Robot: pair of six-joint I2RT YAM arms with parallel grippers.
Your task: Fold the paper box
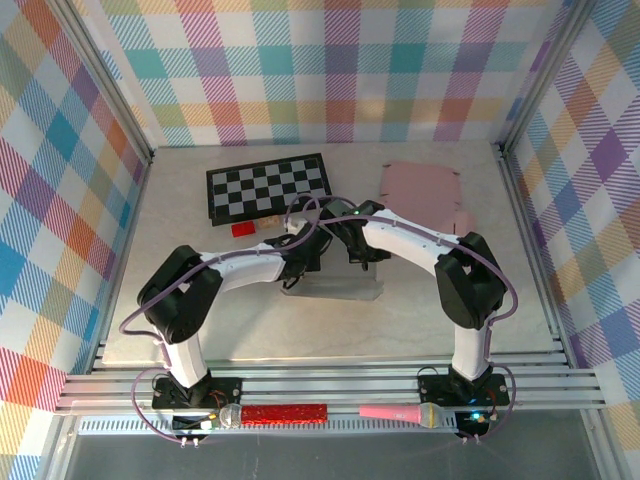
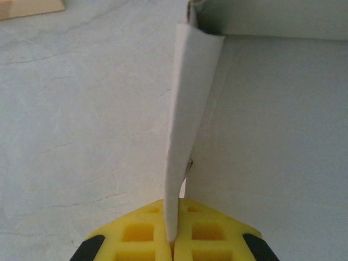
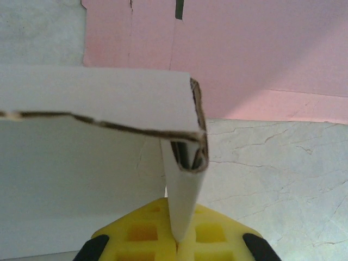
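Top external: paper box (image 1: 335,288) mid-table, under both wrists. Grip status? (KM)

Left gripper (image 2: 174,247) clamped on an upright side flap (image 2: 185,109), jaws nearly meeting; right gripper (image 3: 178,242) clamped likewise on the folded corner flap (image 3: 182,190). Pink sheet (image 3: 244,49) flat beyond. (JL)

The paper box (image 1: 338,290) is lying centrally on the table (image 1: 230,325). A chequered board (image 1: 268,188) is sitting at its 11 o'clock, a flat cardboard sheet (image 1: 420,190) at its 1 o'clock.
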